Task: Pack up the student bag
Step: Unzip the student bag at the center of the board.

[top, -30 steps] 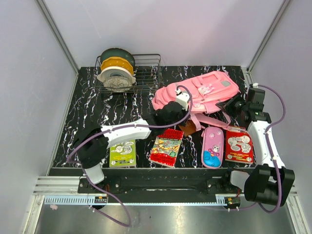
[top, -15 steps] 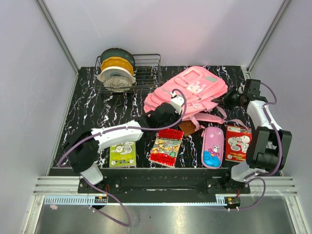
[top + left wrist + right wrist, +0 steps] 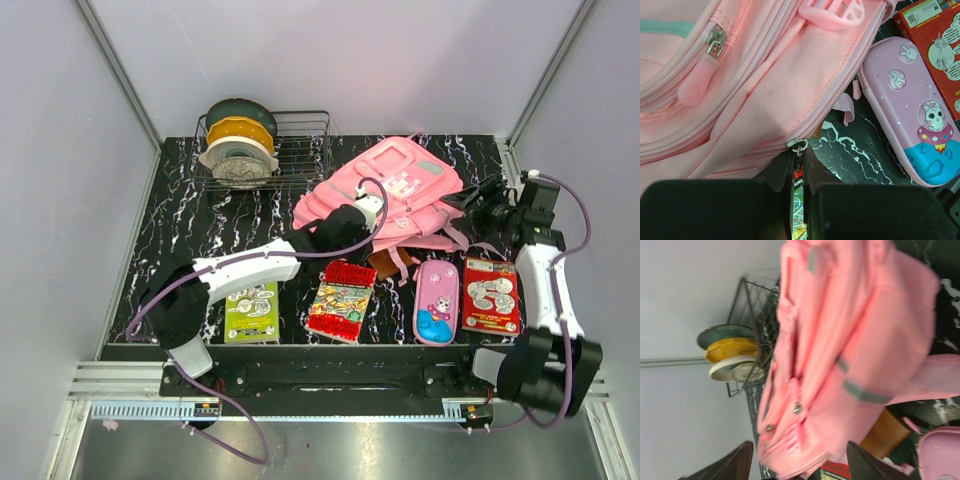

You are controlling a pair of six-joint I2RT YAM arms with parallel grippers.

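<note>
Left wrist: pink student bag — left hand pinches its zipper pull; right hand wide.

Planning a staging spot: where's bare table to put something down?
Best: bare table in front of the wire rack, bordered by the left wall and the left arm. Smaller strip behind the student bag, toward the back right corner. Crowded: the front row, green book through red book, and the gap between bag and right gripper.
</note>
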